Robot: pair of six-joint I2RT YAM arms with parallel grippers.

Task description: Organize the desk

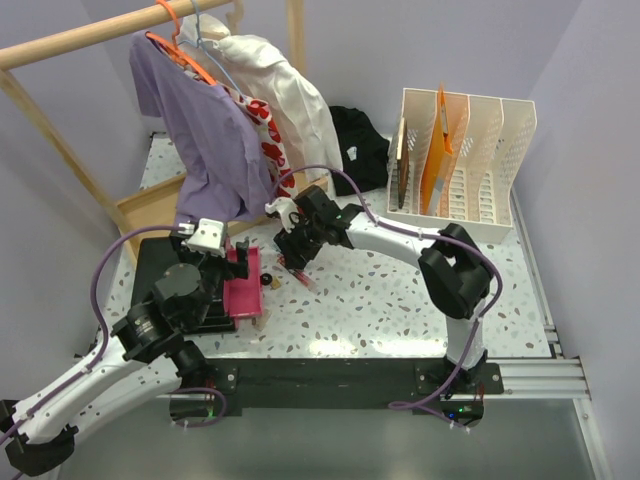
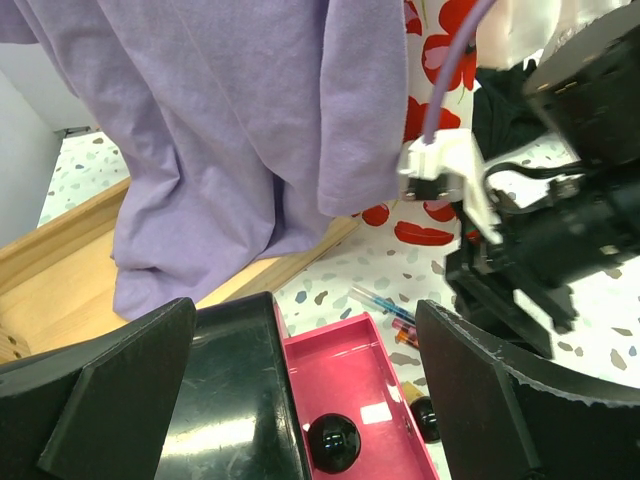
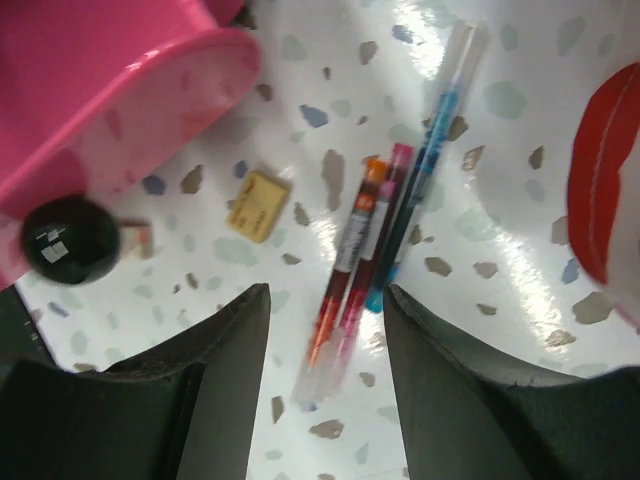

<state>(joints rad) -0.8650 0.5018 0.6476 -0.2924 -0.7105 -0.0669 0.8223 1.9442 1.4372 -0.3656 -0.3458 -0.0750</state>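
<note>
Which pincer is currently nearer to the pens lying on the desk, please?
Right. The right pincer hovers open directly above the pens. The left pincer is farther off, open over the pink tray beside them.

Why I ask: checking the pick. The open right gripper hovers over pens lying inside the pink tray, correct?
No. In the right wrist view the pens lie on the desk beside the pink tray, not inside. The open right gripper hovers over them.
</note>
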